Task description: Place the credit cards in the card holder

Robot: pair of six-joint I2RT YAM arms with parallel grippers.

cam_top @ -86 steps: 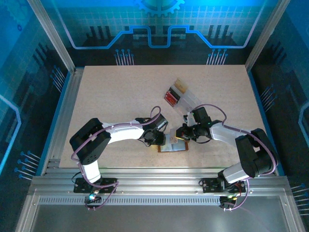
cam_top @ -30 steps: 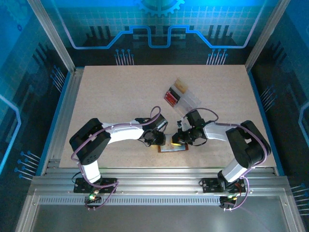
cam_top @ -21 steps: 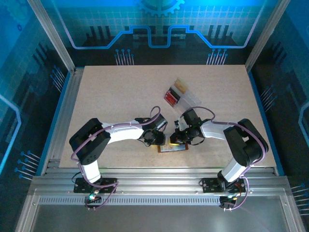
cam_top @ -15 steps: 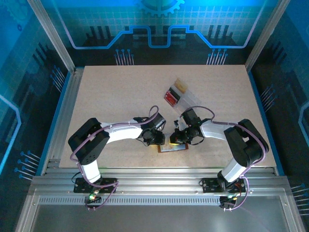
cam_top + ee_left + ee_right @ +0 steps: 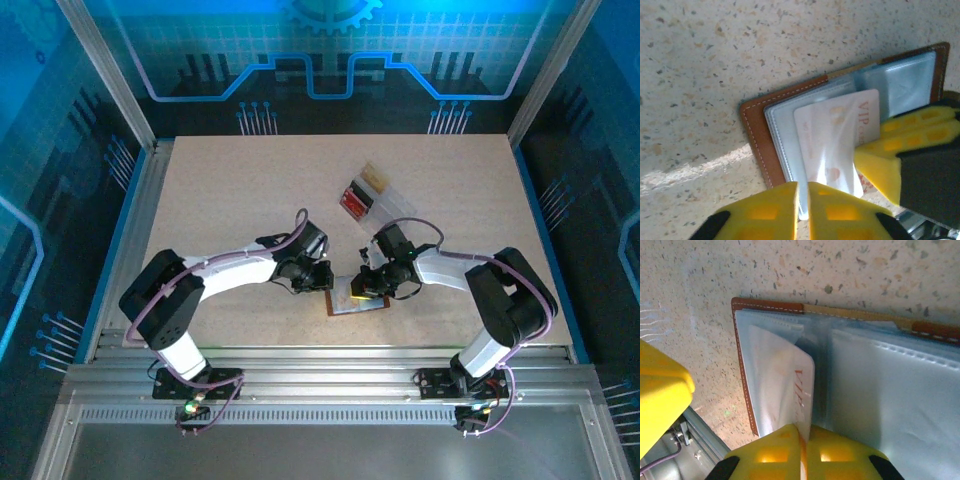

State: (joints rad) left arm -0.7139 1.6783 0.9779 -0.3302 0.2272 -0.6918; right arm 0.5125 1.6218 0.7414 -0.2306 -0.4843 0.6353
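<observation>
The brown card holder (image 5: 757, 135) (image 5: 742, 370) (image 5: 367, 305) lies open on the table near the front edge, its pale clear pockets up. A pale credit card (image 5: 832, 137) (image 5: 777, 375) with red "VIP" lettering sits partly inside one pocket. My right gripper (image 5: 804, 440) (image 5: 363, 290) is shut on the card's outer edge, and its yellow fingers (image 5: 900, 145) come in from the right. My left gripper (image 5: 803, 200) (image 5: 320, 279) hovers at the holder's edge with its fingers nearly together. A pocket corner shows in the slit between them; whether they pinch it is unclear.
A clear plastic tray (image 5: 392, 207) lies behind the holder, with red cards (image 5: 354, 201) and a tan card (image 5: 373, 178) in its compartments. The metal rail (image 5: 330, 352) runs just in front of the holder.
The right gripper came down onto the holder with the card. In the last half second the left arm swung its elbow left and its gripper drew back up-left a little.
</observation>
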